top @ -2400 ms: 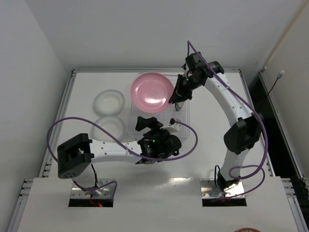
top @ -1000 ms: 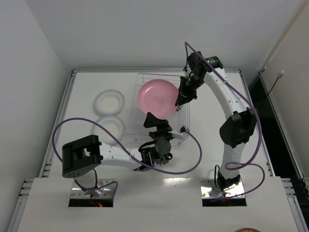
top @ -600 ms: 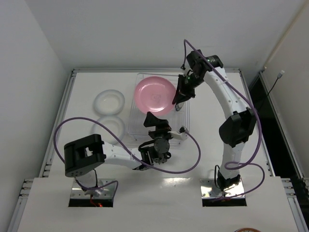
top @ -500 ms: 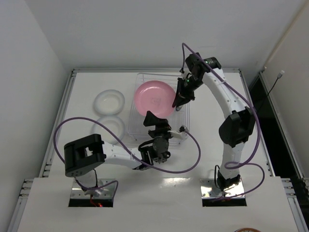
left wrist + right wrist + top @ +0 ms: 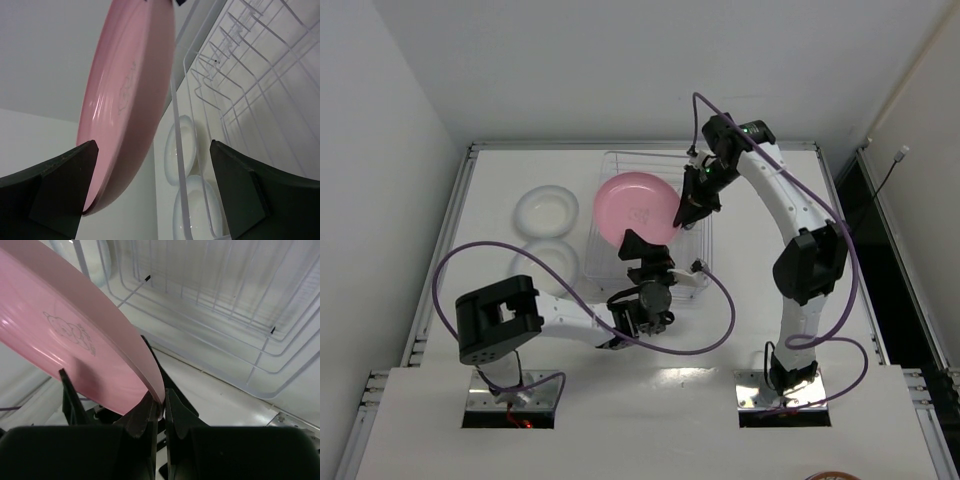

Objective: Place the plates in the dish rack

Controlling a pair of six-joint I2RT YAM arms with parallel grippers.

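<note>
My right gripper is shut on the rim of the glossy pink plate and holds it tilted over the white wire dish rack. My left gripper is open at the rack's near left side, just below the pink plate, with the plate's lower edge by its left finger. Two clear glass plates lie flat on the table left of the rack; they also show in the left wrist view. The patterned-rim plate just shows at the bottom edge of the top external view.
The rack's upright prongs stand in rows. The table's raised metal border runs round the white surface. A purple cable loops from the left arm over the table's left part.
The right gripper has carried the pink plate from the table's back edge down and nearer over the rack. The left arm has swung so its gripper points at the plate.
</note>
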